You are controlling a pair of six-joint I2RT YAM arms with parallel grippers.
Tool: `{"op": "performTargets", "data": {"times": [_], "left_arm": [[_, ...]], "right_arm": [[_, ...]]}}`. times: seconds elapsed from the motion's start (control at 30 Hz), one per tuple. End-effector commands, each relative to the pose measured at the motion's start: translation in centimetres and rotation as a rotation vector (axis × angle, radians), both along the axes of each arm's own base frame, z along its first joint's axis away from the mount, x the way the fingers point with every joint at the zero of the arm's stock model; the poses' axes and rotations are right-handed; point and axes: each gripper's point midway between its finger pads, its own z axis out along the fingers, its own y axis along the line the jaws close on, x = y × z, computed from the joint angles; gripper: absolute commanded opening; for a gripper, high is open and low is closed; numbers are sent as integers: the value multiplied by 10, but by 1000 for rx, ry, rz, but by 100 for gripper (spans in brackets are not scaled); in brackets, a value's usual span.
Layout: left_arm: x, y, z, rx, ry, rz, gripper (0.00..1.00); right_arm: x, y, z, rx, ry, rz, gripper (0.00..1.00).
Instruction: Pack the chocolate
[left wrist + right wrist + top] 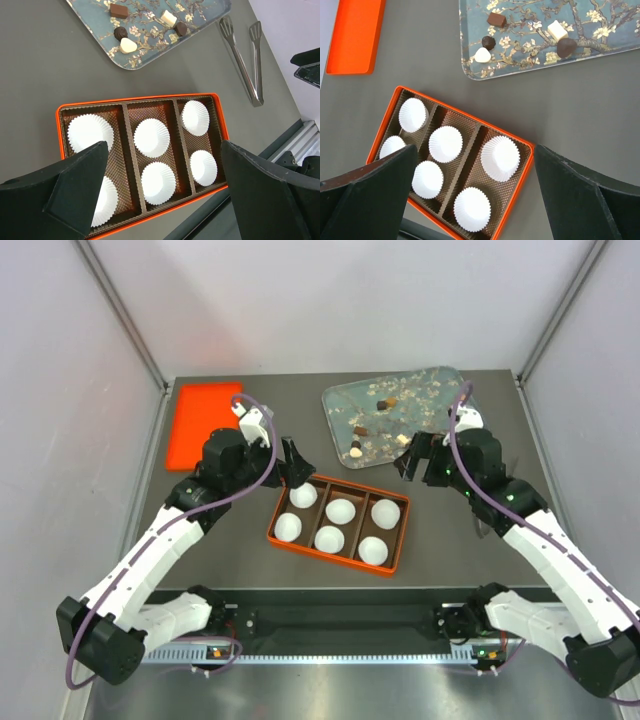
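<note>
My left gripper (164, 145) looms closest, jaws spread wide and holding nothing, above the orange box (197, 143) with its six white paper cups (151, 137). My right gripper (475, 147) hangs equally wide and empty over the table just behind the same box. The chocolate (566, 47) lies beyond, loose pieces on the blossom-printed tray (600, 20). Tongs (245, 65) rest on the table near that tray; an orange lid (355, 35) sits well apart.
</note>
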Motion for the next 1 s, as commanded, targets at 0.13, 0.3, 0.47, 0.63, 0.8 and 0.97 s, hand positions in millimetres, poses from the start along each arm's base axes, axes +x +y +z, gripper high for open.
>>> {"op": "performTargets", "data": {"times": [0.13,0.3,0.47,0.63,0.8,0.97], "left_arm": [[1,1,27,-35,-83,4,99],[-3,-2,25,-51,-77,-12,99],[-9,1,21,-43,-64,-17,98],[-17,15,19,3,-84,14,98],[-24,25,13,34,-105,24,99],[-28,24,5,33,-99,5,99]], "right_arm": [[8,-11,19,28,-61,-69,100],[10,-20,4,-81,-56,-59,100],[16,-57,-14,-230,12,-152,100],[20,-110,-39,-267,113,-265,100],[14,-161,-68,-308,245,-419,100],[7,-207,-110,-360,425,-568,100]]}}
